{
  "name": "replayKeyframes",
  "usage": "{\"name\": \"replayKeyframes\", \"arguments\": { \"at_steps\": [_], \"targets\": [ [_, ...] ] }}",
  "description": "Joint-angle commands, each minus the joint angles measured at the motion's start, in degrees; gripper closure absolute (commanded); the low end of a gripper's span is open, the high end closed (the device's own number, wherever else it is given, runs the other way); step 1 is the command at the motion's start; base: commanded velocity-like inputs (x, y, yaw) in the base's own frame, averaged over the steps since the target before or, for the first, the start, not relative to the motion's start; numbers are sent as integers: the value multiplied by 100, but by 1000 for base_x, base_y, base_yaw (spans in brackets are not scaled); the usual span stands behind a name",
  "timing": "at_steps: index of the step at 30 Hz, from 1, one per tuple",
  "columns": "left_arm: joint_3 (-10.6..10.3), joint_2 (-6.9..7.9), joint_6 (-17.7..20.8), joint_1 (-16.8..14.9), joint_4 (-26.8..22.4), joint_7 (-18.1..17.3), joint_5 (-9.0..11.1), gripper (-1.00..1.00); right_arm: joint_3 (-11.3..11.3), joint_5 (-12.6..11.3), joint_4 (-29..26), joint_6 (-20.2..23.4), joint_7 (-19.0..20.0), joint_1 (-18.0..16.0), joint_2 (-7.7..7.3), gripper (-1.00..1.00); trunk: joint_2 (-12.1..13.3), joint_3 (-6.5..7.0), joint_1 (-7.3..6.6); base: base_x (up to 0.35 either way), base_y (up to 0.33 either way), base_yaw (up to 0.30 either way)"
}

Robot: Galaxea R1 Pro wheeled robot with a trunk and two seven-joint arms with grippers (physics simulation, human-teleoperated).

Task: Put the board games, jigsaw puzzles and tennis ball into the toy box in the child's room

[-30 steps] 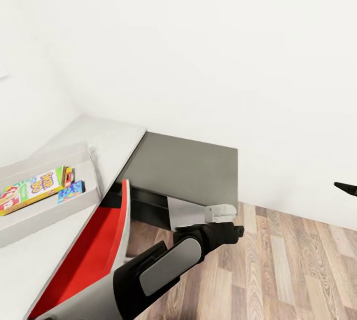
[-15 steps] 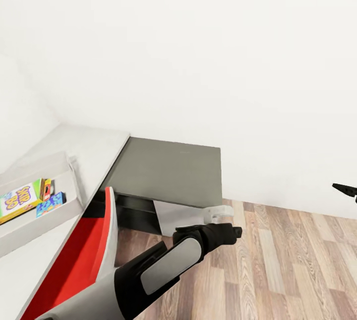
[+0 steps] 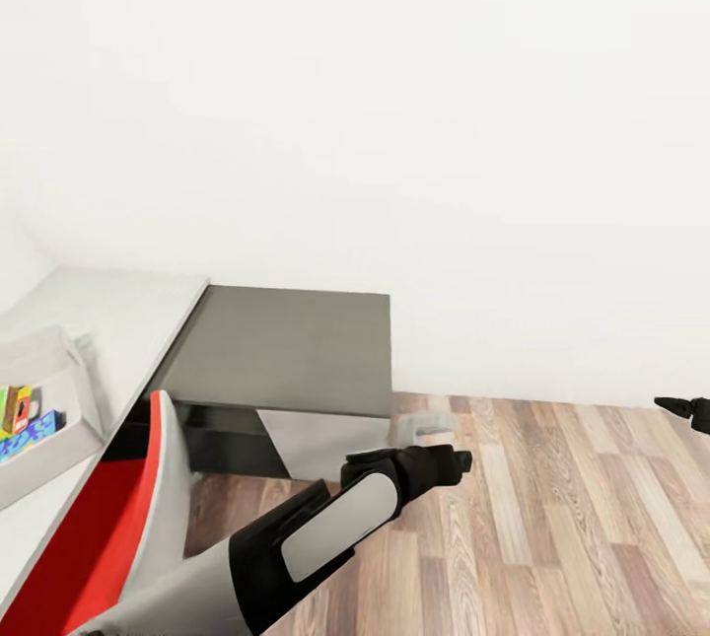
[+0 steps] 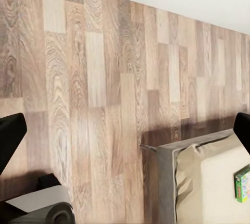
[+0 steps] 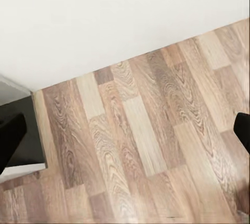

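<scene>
At the left edge of the head view the grey toy box (image 3: pixel 61 397) stands on the white table (image 3: pixel 118 306), with colourful game boxes (image 3: pixel 22 416) lying inside it. My left gripper (image 3: pixel 452 460) hangs over the wood floor, apart from the table. In its wrist view the left gripper (image 4: pixel 126 133) is open and holds nothing, and a green board game (image 4: pixel 242 183) lies on the beige bed (image 4: pixel 208 182). My right gripper (image 3: pixel 682 407) shows at the far right edge; seen from its wrist, the right gripper (image 5: pixel 126 135) is open over bare floor.
A dark grey cabinet (image 3: pixel 286 350) stands against the white wall beside the table. A red and grey chair (image 3: pixel 94 537) is tucked at the table's near side. Wood floor (image 3: pixel 552 518) stretches to the right.
The whole head view has swung to the right: the table, toy box and cabinet have slid left in the picture. Both arms keep their pose, grippers still open.
</scene>
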Motion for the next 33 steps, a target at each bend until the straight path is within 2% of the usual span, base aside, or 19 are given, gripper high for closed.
{"name": "replayKeyframes", "arguments": {
  "at_steps": [1,6,12,16,18,20,22,23,26,29,33],
  "targets": [
    [-3,1,12,-7,17,39,23,-100,58,54,28,24,4,-9,8,-100,-12,-3,3,0,-299,-218],
    [-4,6,11,-7,84,33,18,-100,264,56,114,24,-150,-15,35,-100,-12,34,3,0,-302,-217],
    [-31,11,8,-5,163,23,2,-100,352,67,148,24,-194,-12,78,-100,-12,79,3,0,-304,-217],
    [-59,8,-45,19,504,-108,-231,-100,664,155,491,24,-418,-56,258,-100,-12,109,3,0,-183,-211],
    [-57,-7,-77,61,852,-331,-353,-100,866,278,877,-380,-677,-147,322,-100,-12,124,3,0,-73,-210],
    [-31,-23,-114,95,1414,-721,-445,-100,1068,385,1436,-1049,-891,-239,366,-100,-12,138,3,0,-29,-209],
    [-9,-17,-210,101,1557,-808,-442,-100,1102,398,1540,-1171,-929,-255,373,-100,-12,153,3,0,-11,-209],
    [68,-14,-395,105,1774,-843,-441,-100,1125,407,1605,-1247,-953,-264,378,-100,-12,161,3,0,-4,-209],
    [157,-14,-513,72,2139,-884,-470,-100,1135,411,1640,-1289,-965,-270,385,-100,-12,183,3,0,-2,-209],
    [195,-5,-537,65,2262,-972,-466,-100,1144,412,1647,-1296,-968,-271,388,-100,-12,205,3,0,0,-209],
    [283,-6,-569,67,2565,-1266,-452,-100,1153,412,1649,-1299,-968,-271,395,-100,-12,235,3,0,0,-209]
  ]
}}
